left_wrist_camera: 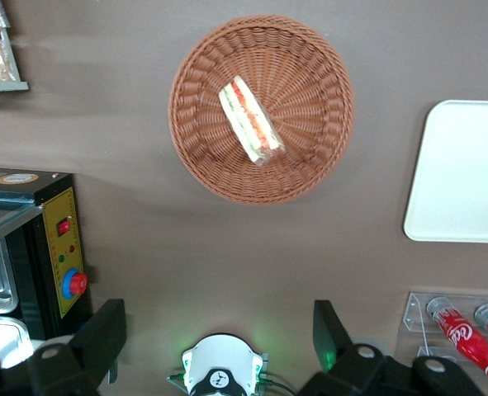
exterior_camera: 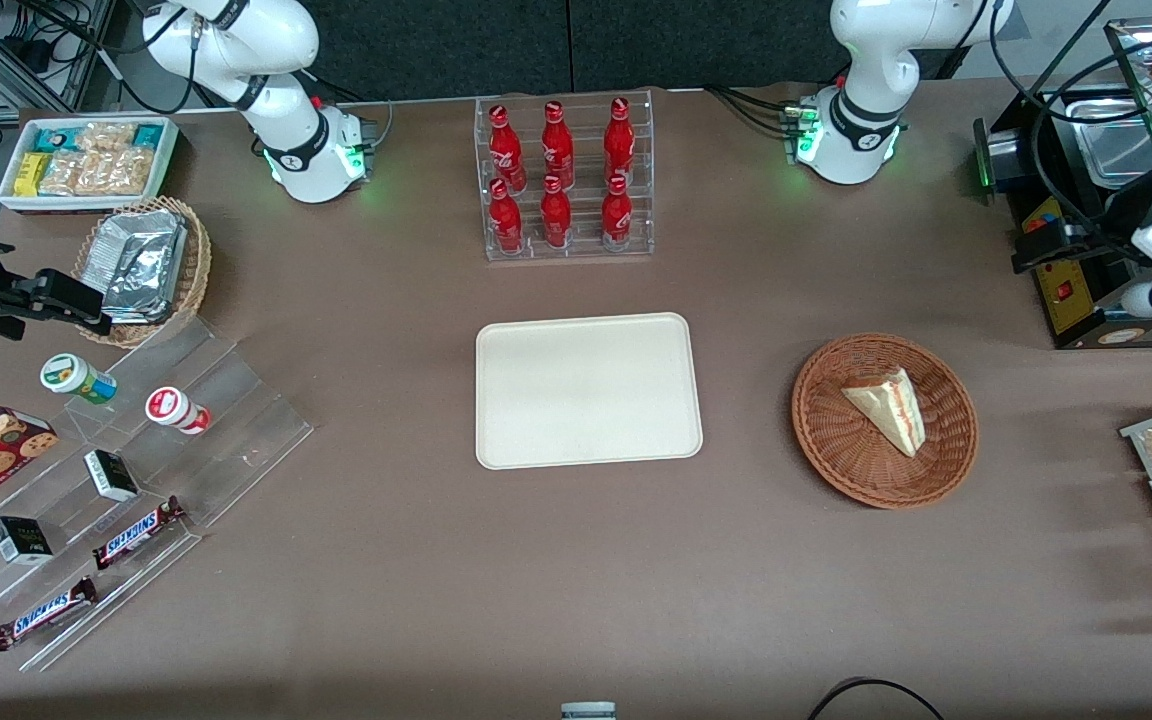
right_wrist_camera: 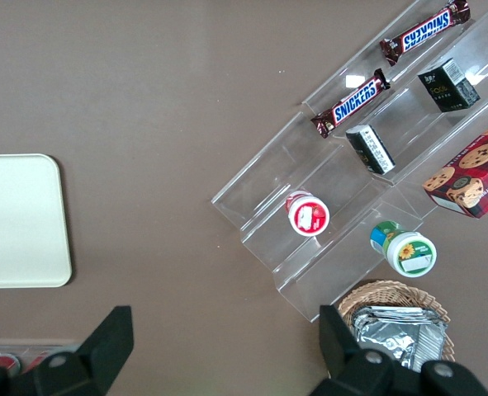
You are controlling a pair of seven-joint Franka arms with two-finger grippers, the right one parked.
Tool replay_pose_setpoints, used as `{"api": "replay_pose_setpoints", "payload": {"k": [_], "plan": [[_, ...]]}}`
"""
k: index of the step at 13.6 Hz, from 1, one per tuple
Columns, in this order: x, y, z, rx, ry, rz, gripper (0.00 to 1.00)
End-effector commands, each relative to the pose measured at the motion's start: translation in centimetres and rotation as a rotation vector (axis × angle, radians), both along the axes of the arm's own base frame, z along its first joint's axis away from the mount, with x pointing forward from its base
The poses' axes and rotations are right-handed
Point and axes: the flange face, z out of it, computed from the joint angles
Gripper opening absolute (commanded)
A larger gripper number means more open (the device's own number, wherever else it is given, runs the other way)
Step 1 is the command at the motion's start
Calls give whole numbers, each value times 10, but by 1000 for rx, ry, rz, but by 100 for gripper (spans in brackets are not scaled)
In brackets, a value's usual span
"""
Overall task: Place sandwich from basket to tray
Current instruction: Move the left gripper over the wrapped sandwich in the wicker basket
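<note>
Inside the basket point(exterior_camera: 884, 420) lies the sandwich point(exterior_camera: 888, 409); gripper point(left_wrist_camera: 219, 330) hovers high above, fingers point(left_wrist_camera: 103, 334) wide, tray point(exterior_camera: 588, 389) bare.

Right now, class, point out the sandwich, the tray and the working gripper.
sandwich point(exterior_camera: 888, 408), front view, on its bread face.
tray point(exterior_camera: 588, 391), front view, on its bare middle.
gripper point(left_wrist_camera: 219, 334), left wrist view, midway between its open fingertips.

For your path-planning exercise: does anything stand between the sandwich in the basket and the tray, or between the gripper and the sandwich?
Nothing visible: bare table separates basket and tray. The open gripper hangs above the uncovered sandwich.
</note>
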Motion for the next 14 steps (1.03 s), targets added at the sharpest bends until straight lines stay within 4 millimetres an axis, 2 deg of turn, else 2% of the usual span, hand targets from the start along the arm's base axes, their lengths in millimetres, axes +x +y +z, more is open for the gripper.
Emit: {"api": "replay_pose_setpoints", "payload": {"k": [1,3,5,7,9,11,13,14], "plan": [[-4,-7,2,-5,25,-40,100],[0,-6,-10,8,40,-27,100],[5,-4,-35,36,46,-23,100],[6,-3,-79,59,11,74,100],[-1,-5,-121,77,-64,212,100],[-6,-23,-171,90,-124,348,100],[-10,-29,-212,88,-192,525,100],[-14,-37,-226,86,-207,573,100]]}}
